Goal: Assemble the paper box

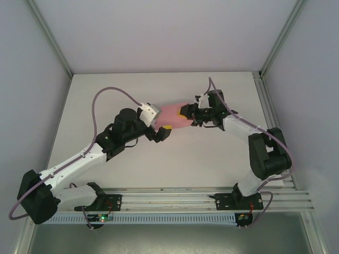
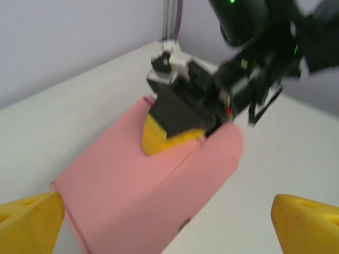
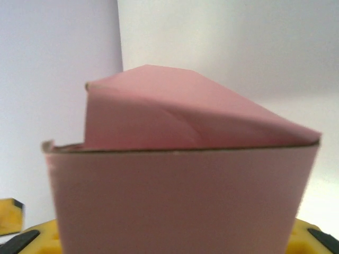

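Top external: paper box [image 1: 172, 115] is clamped in right end effector [image 1: 185, 112], presumably steadied for open, empty left end effector [image 1: 160, 123].

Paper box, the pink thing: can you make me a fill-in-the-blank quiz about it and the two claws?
The paper box is coloured ____. The right claw is clamped on the ____. The left claw is ____, not shut. Its fingertips are coloured ____.
Missing words: pink; paper box; open; yellow.
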`<action>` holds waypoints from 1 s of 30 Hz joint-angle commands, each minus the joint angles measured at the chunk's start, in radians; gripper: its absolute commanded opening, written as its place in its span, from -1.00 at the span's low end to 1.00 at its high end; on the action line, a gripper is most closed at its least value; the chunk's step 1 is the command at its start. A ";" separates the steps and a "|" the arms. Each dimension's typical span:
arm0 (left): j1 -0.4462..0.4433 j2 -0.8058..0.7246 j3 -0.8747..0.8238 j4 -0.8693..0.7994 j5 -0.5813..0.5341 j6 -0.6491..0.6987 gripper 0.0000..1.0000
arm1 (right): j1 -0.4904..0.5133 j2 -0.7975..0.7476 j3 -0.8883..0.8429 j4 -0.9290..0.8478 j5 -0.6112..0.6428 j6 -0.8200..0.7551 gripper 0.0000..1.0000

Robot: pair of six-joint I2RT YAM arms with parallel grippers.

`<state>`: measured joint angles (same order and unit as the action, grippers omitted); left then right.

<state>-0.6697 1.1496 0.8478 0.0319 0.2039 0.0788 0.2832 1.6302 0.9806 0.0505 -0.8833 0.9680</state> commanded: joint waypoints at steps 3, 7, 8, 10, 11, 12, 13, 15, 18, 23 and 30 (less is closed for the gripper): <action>-0.067 0.028 0.047 -0.159 -0.165 0.368 1.00 | -0.007 -0.080 0.063 -0.060 -0.107 0.198 -0.36; -0.125 0.072 0.157 -0.298 -0.207 0.522 1.00 | -0.006 -0.127 0.071 -0.110 -0.076 0.221 -0.35; -0.131 0.087 0.184 -0.321 -0.210 0.541 1.00 | -0.006 -0.135 0.062 -0.106 -0.065 0.241 -0.35; -0.144 0.113 0.205 -0.317 -0.246 0.590 1.00 | -0.003 -0.142 0.037 -0.062 -0.076 0.300 -0.36; -0.150 0.122 0.197 -0.291 -0.271 0.614 1.00 | -0.001 -0.143 0.026 -0.040 -0.087 0.327 -0.36; -0.153 0.133 0.185 -0.241 -0.306 0.634 1.00 | 0.005 -0.141 0.020 -0.028 -0.102 0.342 -0.36; -0.154 0.145 0.170 -0.185 -0.340 0.647 1.00 | 0.010 -0.137 0.017 -0.015 -0.115 0.346 -0.36; -0.155 0.167 0.165 -0.144 -0.371 0.682 0.98 | 0.014 -0.136 0.010 -0.002 -0.115 0.356 -0.35; -0.157 0.190 0.171 -0.121 -0.422 0.704 0.93 | 0.016 -0.133 0.005 0.040 -0.127 0.397 -0.35; -0.160 0.205 0.177 -0.086 -0.437 0.727 0.73 | 0.041 -0.133 0.032 0.039 -0.128 0.402 -0.35; -0.159 0.192 0.169 -0.057 -0.426 0.735 0.30 | 0.051 -0.131 0.039 0.046 -0.129 0.410 -0.27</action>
<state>-0.8127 1.3579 1.0233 -0.0887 -0.1970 0.7883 0.3191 1.5005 0.9947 0.0589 -0.9859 1.3617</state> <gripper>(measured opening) 0.664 0.436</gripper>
